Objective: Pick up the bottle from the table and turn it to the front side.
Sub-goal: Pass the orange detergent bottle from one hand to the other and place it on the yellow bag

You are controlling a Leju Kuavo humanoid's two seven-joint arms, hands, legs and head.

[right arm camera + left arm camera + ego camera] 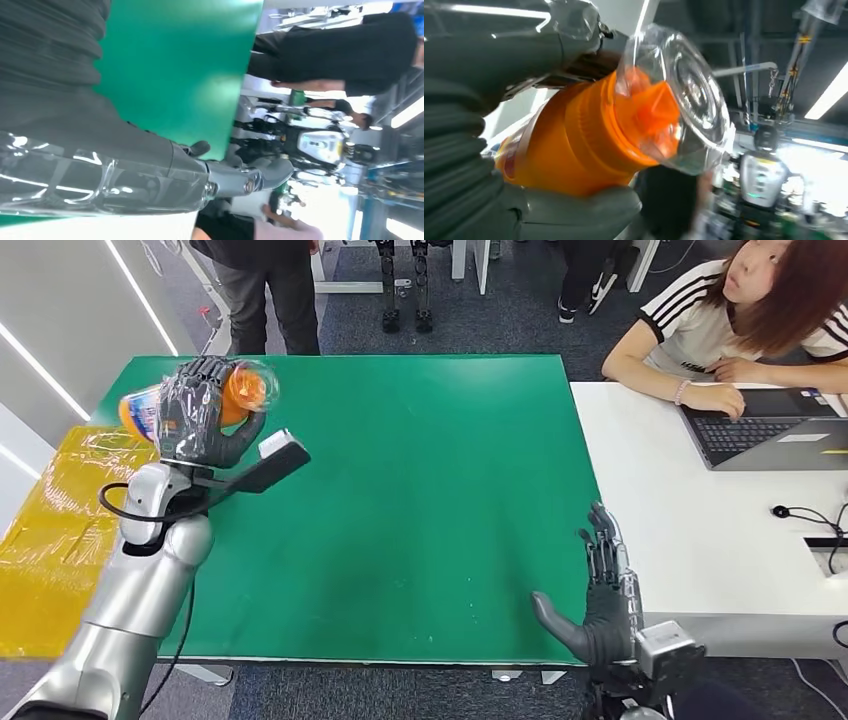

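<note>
We see the left hand (195, 410) gripping the bottle (243, 390) upper left, label hidden; right hand (600, 590) spread, holding nothing.

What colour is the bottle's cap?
The cap is orange, under a clear cover; the left wrist view shows it best.
</note>
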